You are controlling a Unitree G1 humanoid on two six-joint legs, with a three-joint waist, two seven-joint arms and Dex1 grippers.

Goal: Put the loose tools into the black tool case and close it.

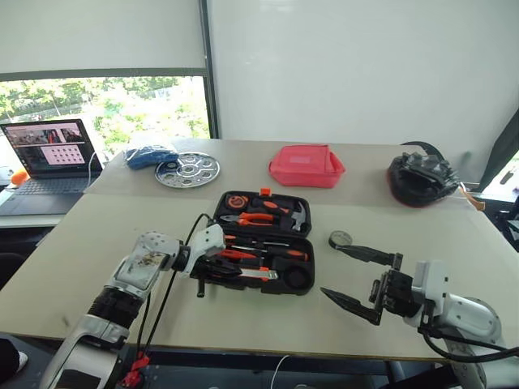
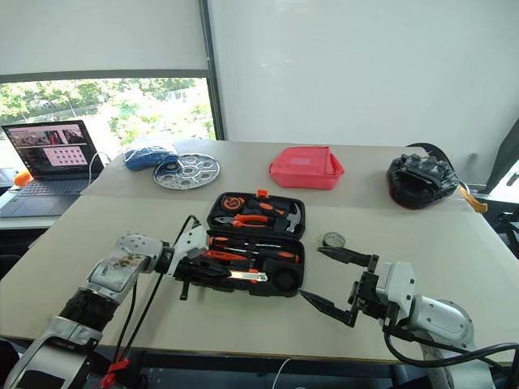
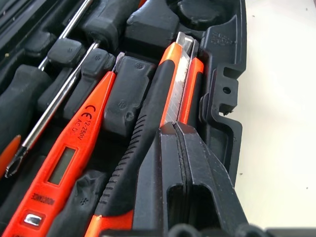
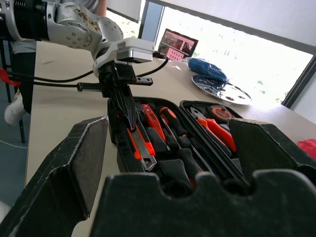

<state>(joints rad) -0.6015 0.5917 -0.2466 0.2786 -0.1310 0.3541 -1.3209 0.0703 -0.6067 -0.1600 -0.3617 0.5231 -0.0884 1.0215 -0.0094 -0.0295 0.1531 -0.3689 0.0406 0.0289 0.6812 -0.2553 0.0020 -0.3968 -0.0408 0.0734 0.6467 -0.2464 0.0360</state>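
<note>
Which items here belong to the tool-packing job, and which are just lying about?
Job:
- black tool case, open
- utility knife, in its slot
- tester screwdriver, in the case
- tape roll, loose on the table

Lying about:
- red pouch
- laptop
- round metal plate
- blue bundle
- black helmet-like bundle

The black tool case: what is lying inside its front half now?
Inside the black tool case lie the utility knife, the tester screwdriver and two screwdrivers. The shut left end effector covers the knife's rear end.

Orange tester screwdriver [image 3: 64, 163] — "CE", "12-250V", "AC·DC"
</note>
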